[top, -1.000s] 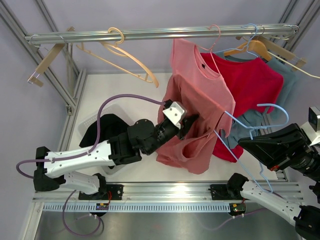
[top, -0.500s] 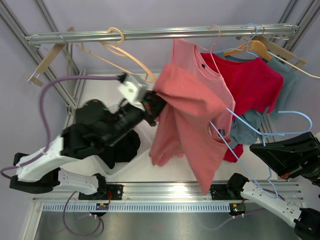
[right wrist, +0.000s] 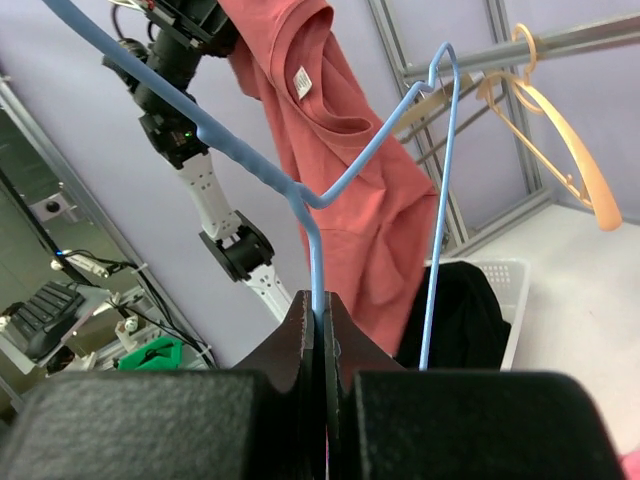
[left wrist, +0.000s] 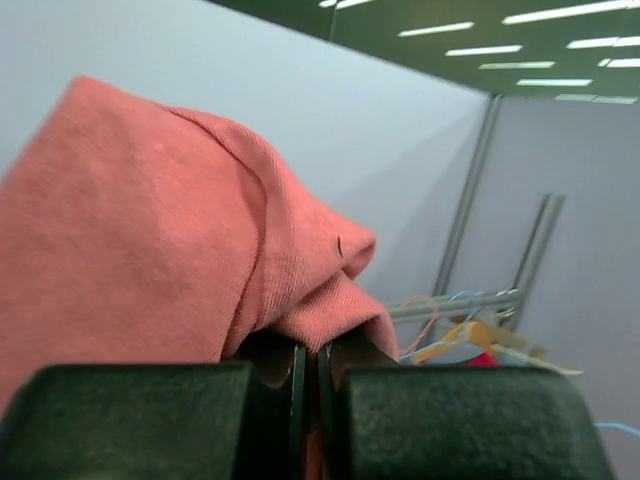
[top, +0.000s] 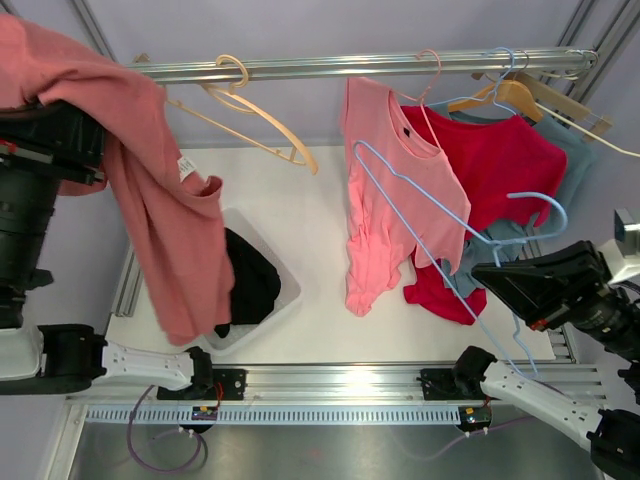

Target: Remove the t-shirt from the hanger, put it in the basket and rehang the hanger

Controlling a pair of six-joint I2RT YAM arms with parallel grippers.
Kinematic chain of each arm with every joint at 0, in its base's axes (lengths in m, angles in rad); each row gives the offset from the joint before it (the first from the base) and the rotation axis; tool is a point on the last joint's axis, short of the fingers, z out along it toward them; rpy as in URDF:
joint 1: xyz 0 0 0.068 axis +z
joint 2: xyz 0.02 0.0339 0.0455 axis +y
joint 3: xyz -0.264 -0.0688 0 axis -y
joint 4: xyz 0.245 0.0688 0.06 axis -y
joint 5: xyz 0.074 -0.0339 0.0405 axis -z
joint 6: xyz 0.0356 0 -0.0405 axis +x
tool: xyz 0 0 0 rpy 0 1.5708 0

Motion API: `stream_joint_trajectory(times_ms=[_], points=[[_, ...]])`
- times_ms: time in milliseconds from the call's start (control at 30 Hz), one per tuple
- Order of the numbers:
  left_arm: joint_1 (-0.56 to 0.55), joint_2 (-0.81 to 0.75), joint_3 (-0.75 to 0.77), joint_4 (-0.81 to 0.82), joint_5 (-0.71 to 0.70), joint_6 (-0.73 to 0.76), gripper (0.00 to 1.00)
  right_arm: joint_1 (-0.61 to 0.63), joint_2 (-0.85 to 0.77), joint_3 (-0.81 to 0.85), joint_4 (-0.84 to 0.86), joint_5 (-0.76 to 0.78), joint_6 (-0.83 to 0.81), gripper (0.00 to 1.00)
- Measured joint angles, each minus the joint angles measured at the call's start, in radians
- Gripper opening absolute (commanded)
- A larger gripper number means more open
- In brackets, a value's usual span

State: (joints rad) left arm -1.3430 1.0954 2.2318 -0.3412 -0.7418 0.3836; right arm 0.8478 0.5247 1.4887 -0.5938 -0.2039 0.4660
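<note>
White desk lies under a metal rail. From above, the left arm reaches high at the left edge. The salmon t-shirt drapes over it, hanging by a white basket of black cloth. At the right, the right hand holds a bare blue wire hanger.

Left wrist: the left hand is pressed together on a t-shirt fold.

Right wrist: the hand pinches the hanger wire, with the t-shirt well apart from it.
</note>
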Motion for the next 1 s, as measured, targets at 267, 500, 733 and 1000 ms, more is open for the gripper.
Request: stream_joint_trajectory(times_ms=[267,500,733,1000], points=[[0.006,-0.239,-0.703,0.172,-0.101,0.074,0.0,0.0,0.07,-0.068,0.011,-0.038,-0.003,0.0],[0.025,-0.174,-0.626,0.116,-0.12,0.123,0.0,0.0,0.137,-0.075,0.043,-0.08,-0.012,0.0],[0.026,-0.075,-0.173,0.153,-0.107,0.201,0.0,0.0,0.173,-0.089,0.05,-0.093,-0.018,0.0],[0.028,-0.175,-0.375,0.261,-0.118,0.27,0.0,0.0,0.155,-0.081,0.033,-0.084,-0.03,0.0]])
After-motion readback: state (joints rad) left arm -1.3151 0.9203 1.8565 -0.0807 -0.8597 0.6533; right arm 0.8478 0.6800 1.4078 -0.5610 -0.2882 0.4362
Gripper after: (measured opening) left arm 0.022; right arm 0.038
